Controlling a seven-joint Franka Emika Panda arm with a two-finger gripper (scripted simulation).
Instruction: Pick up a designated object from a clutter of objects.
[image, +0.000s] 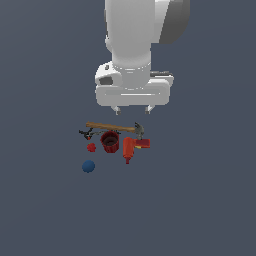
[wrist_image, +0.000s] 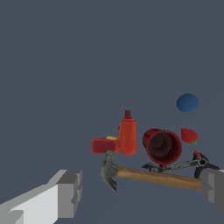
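The designated object, a thin black spiky tool with red bits (image: 88, 133) (wrist_image: 192, 163), lies at the exterior view's left end of the clutter, just beside the hammer's handle tip. The clutter holds a wooden-handled hammer (image: 112, 127) (wrist_image: 151, 176), a dark red cup (image: 109, 141) (wrist_image: 162, 146), a red power drill (image: 131, 148) (wrist_image: 122, 139), a small red strawberry (image: 91, 147) (wrist_image: 189, 135) and a blue ball (image: 88, 166) (wrist_image: 187, 103). My gripper (image: 133, 109) (wrist_image: 142, 192) hangs open above the hammer, holding nothing. It is well apart from the black tool.
All items rest on a flat dark grey floor (image: 45, 200). The hammer lies between my fingertips and the cup, and the cup stands close to the black tool.
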